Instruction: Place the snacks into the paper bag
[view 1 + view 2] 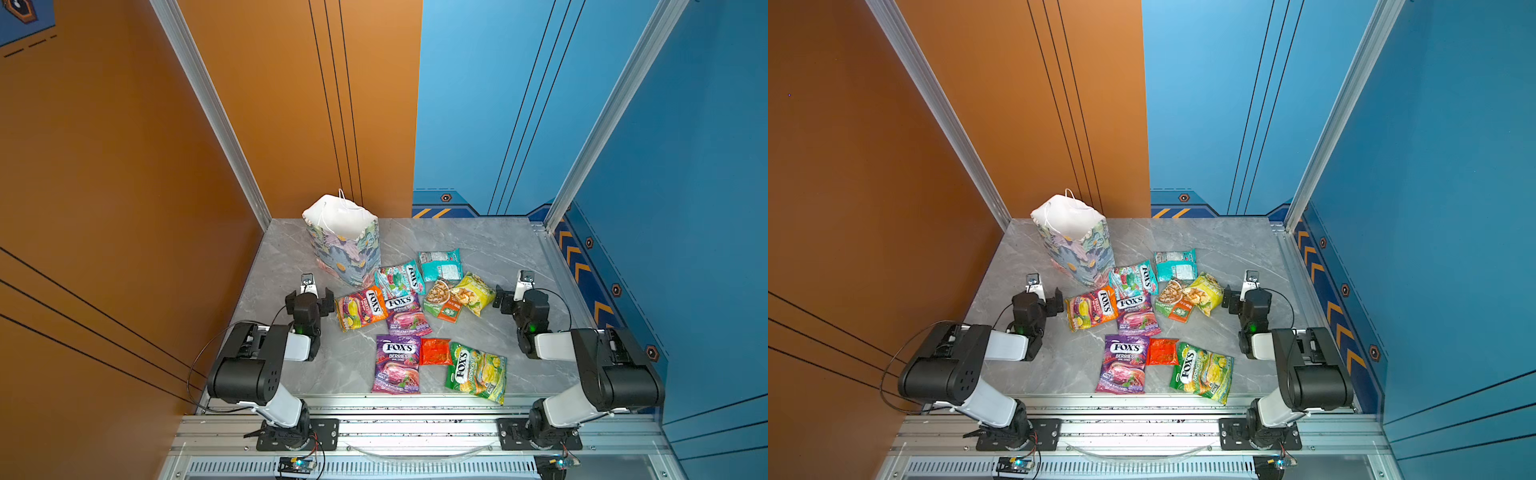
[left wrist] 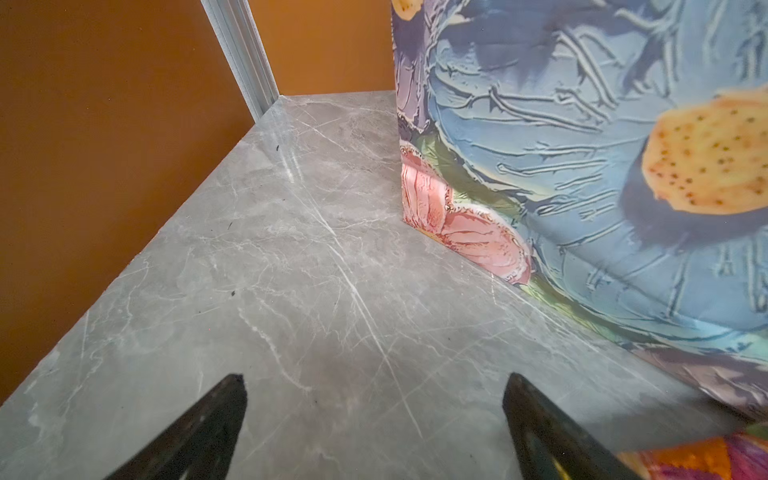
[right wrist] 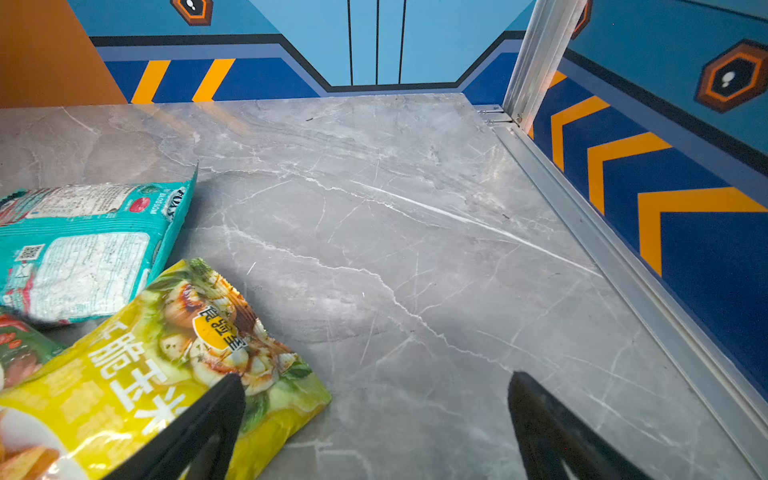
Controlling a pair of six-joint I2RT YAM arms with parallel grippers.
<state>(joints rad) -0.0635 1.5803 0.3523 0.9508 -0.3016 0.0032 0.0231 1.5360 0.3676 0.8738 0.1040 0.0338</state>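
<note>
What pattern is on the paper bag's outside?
The paper bag has a pastel floral print, blue, pink and yellow; clearest in the left wrist view.

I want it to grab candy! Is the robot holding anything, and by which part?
Nothing is held. The left gripper and right gripper are open and empty.

- Obstacle: paper bag (image 1: 347, 253), upright, far left-centre of table (image 1: 490, 241); mouth faces up, nothing above it.
- Obstacle: snacks (image 1: 407, 320), flat, overlapping, filling table centre; teal packet (image 1: 401, 279) and orange packet (image 1: 358, 309) just beside bag base.
- Free: bare tabletop between bag and orange wall (image 2: 104, 166); far right corner beyond yellow packet (image 3: 166, 374).
- Left gripper (image 2: 376, 378): jaws spread over bare table.
- Right gripper (image 3: 376, 376): jaws spread, one finger over yellow packet.
- Limit: aluminium rail (image 3: 623, 257) along right edge.
</note>
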